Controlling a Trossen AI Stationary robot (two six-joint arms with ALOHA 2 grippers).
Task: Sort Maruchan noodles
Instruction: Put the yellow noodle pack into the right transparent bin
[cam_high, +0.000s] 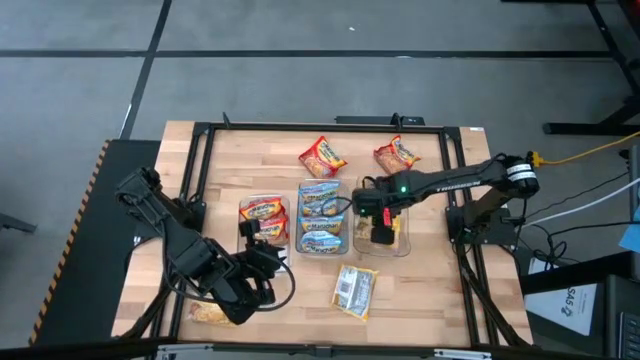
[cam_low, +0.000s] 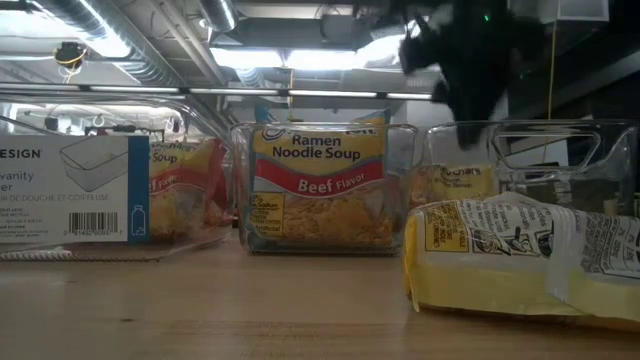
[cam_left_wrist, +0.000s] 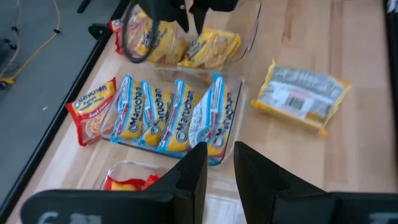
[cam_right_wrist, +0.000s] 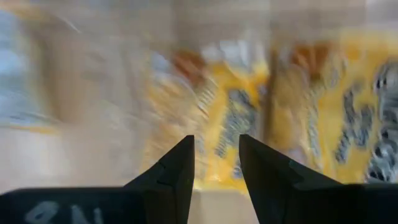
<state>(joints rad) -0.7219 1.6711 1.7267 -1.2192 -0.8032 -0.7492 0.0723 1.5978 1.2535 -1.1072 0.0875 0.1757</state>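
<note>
Three clear bins sit mid-table. The left bin (cam_high: 262, 212) holds red packets, the middle bin (cam_high: 320, 218) blue ones (cam_left_wrist: 171, 112), and the right bin (cam_high: 397, 243) yellow ones (cam_left_wrist: 208, 48). Loose packets lie flat on the table: two red-orange (cam_high: 322, 156) (cam_high: 396, 154) near the far edge, a yellow one (cam_high: 355, 292) (cam_left_wrist: 303, 96) near the front, and another (cam_high: 210, 314) by the left arm. My right gripper (cam_high: 380, 225) (cam_right_wrist: 216, 162) hovers open over the yellow bin, holding nothing. My left gripper (cam_high: 258, 262) (cam_left_wrist: 219, 167) is open and empty, on the near side of the bins.
A black metal frame (cam_high: 200, 135) borders the wooden table. In the low view a yellow packet (cam_low: 520, 255) lies in front, and a beef packet (cam_low: 318, 185) stands in the middle bin. The left bin carries a paper label (cam_low: 70, 190). Bare wood lies along the near edge.
</note>
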